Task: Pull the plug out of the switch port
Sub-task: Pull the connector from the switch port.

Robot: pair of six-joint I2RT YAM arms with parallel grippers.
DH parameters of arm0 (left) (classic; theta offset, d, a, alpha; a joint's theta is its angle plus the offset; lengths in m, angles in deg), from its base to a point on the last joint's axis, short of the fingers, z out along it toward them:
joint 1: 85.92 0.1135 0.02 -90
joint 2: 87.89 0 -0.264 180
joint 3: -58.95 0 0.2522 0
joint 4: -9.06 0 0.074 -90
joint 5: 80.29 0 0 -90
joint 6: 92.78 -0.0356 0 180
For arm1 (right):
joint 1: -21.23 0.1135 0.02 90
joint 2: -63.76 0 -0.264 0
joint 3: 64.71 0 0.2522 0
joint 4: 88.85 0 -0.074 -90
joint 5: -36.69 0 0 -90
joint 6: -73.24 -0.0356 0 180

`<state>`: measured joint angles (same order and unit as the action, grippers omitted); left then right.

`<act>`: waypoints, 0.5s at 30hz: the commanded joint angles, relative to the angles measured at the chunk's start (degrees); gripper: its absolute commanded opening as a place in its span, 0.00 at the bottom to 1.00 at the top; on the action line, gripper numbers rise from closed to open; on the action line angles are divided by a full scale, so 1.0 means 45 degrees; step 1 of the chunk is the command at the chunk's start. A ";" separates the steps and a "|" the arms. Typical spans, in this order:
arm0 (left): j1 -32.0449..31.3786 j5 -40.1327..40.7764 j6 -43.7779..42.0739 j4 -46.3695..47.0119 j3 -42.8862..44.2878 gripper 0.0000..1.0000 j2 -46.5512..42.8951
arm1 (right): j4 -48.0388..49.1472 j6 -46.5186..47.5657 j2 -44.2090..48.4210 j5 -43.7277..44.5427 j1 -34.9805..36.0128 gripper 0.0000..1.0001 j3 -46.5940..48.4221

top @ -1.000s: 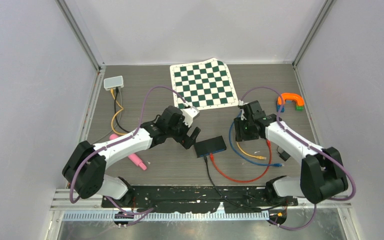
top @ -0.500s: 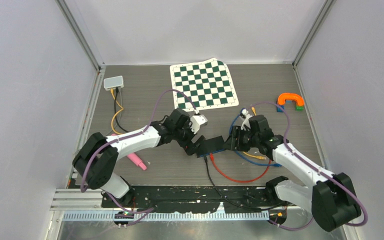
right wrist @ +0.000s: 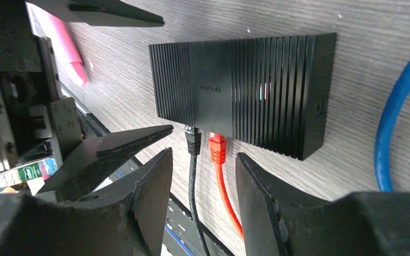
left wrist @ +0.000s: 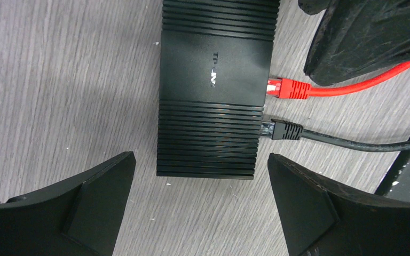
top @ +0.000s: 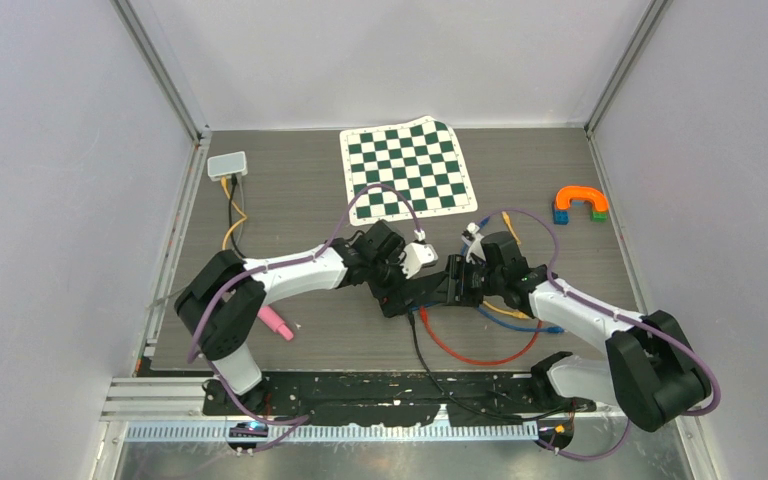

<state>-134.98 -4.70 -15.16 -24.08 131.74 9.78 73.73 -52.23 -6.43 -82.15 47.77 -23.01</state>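
Note:
The black switch (left wrist: 213, 90) lies flat on the table, largely covered by both grippers in the top view (top: 424, 291). A red plug (left wrist: 288, 88) and a black plug (left wrist: 283, 129) sit side by side in its ports. My left gripper (left wrist: 200, 197) hangs wide open over the switch's end, its fingers (left wrist: 85, 197) straddling the body's width without touching. My right gripper (right wrist: 203, 181) is partly open at the port side. The black plug (right wrist: 193, 141) and red plug (right wrist: 217, 148) lie just ahead of its fingertips. Their cables run between the fingers (right wrist: 261, 202), ungripped.
A red cable (top: 470, 355) and a black cable (top: 418, 345) trail toward the near edge, and a blue cable (top: 520, 325) loops on the right. A pink marker (top: 275, 322) lies left. A chessboard mat (top: 407, 168), white box (top: 227, 165) and coloured bricks (top: 580, 203) sit farther back.
Both arms have closed in on the switch: the left gripper moved right over its end, the right gripper swung left and down to the port side. Neither gripper's opening changed.

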 commanded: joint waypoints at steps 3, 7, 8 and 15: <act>-0.0094 0.0362 -0.0373 -0.0334 0.0388 1.00 0.0350 | 0.1793 -0.0662 -0.0638 -0.0458 0.0161 0.53 -0.0294; -0.0094 0.0583 -0.0407 -0.0357 0.0586 0.99 0.0622 | 0.2252 -0.0830 -0.1094 -0.0609 0.0237 0.50 -0.0433; -0.0109 0.0594 -0.0402 -0.0403 0.0679 0.99 0.0682 | 0.2360 -0.0908 -0.1216 -0.0658 0.0255 0.49 -0.0450; -0.0114 0.0291 -0.0391 -0.0479 0.0858 0.93 0.0996 | 0.2804 -0.1003 -0.1645 -0.0681 0.0339 0.43 -0.0772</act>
<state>-135.22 -2.76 -16.38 -25.76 133.88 13.65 82.21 -56.16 -13.17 -84.49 48.89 -25.70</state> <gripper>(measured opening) 0.963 0.446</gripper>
